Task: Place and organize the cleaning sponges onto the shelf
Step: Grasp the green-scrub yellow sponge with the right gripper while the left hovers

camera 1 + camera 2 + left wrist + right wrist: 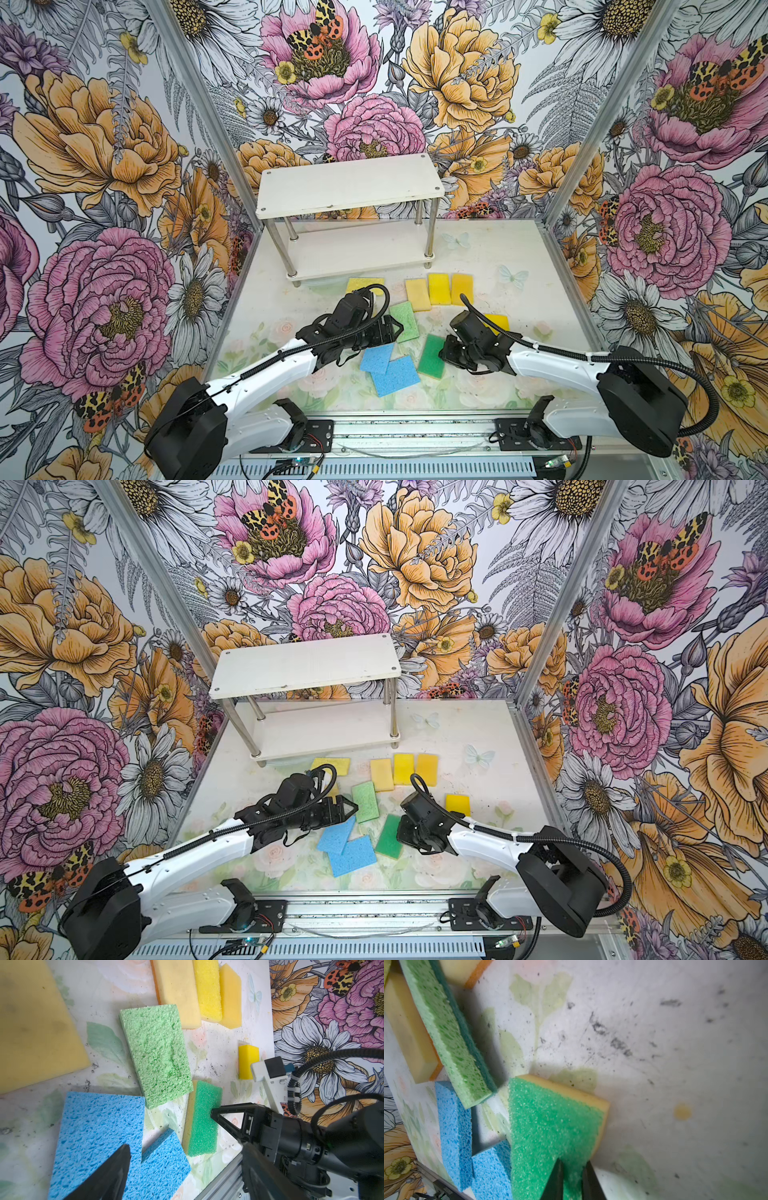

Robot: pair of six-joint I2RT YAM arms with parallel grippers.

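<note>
Bearings are read in both top views, with 12 o'clock toward the back wall.

**Shelf:** The shelf (349, 183) (305, 665) stands at the back of the table (519, 257), left of centre. It is at 12 o'clock from the left gripper and 11 o'clock from the right gripper, well apart from both.

**Right gripper:** The right gripper (444, 353) (573, 1162) is low over the table. Its jaws are drawn close together on one long edge of the dark green sponge (432, 355) (550, 1122). The right wrist view shows green foam pinched between the two fingers (556, 1178). The rest of that sponge extends from the fingertips toward 9 o'clock. Whether it has left the table cannot be told.

**Left gripper:** The left gripper (395, 330) has its jaws spread wide and nothing between them. The light green sponge (404, 321) (158, 1053) lies just beside its tip, at 1 o'clock. The two blue sponges (376, 357) (395, 376) overlap each other at 6 to 7 o'clock, just beside it. Contact with either is not established.

**Other sponges:**
- Three yellow sponges (439, 289) lie side by side at 1 o'clock from the left gripper, near the shelf's right foot.
- One yellow sponge (363, 284) lies at the shelf's front edge, partly behind the left arm.
- One yellow sponge (498, 322) lies at 2 o'clock from the right gripper, behind its arm.

All sponges in view lie in front of the shelf.
</note>
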